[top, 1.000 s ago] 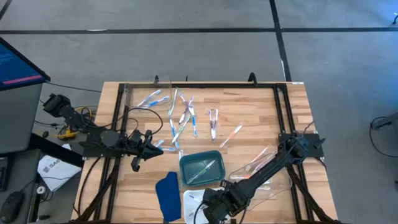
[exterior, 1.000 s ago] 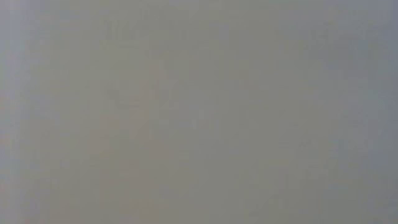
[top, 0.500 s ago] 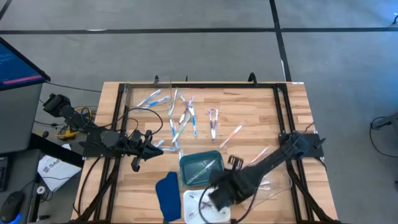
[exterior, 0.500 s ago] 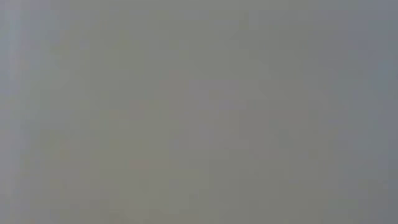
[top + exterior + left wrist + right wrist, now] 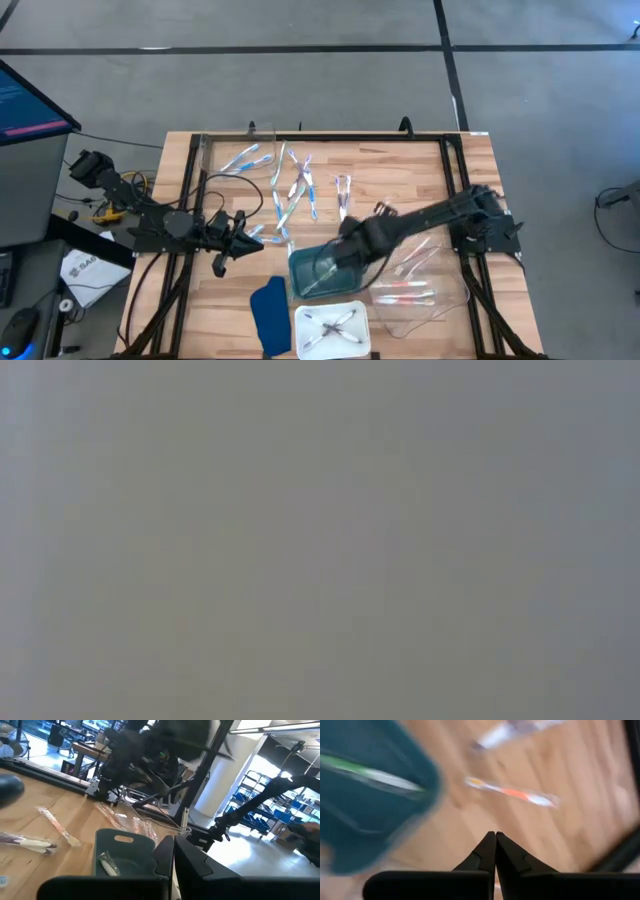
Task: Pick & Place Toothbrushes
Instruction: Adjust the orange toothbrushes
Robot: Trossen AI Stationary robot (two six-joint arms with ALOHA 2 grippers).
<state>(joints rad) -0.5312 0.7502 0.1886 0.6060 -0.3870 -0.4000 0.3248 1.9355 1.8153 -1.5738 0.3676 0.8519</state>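
The wooden worktop [image 5: 400, 170] carries everything, and the teal tray [image 5: 322, 270] near its front middle serves as the landmark. The right arm reaches across from the right edge, its end effector [image 5: 340, 255] hanging over the teal tray's right part; its wrist view shows the two dark fingers [image 5: 495, 851] pressed together with nothing between them, above bare wood just beside the tray's edge. The left arm waits off the tray's left side, its end effector [image 5: 235, 238] also closed and empty, its fingers [image 5: 172, 860] meeting in its own wrist view. A dark blue cloth-like piece [image 5: 268, 312] lies at the tray's front left, and a white tray [image 5: 333, 325] sits directly in front of it, holding a few toothbrushes. Loose toothbrushes [image 5: 295, 185] are scattered behind the teal tray; more lie to its right [image 5: 405, 290], and one green one [image 5: 375, 775] lies inside it. The low view shows only flat grey.
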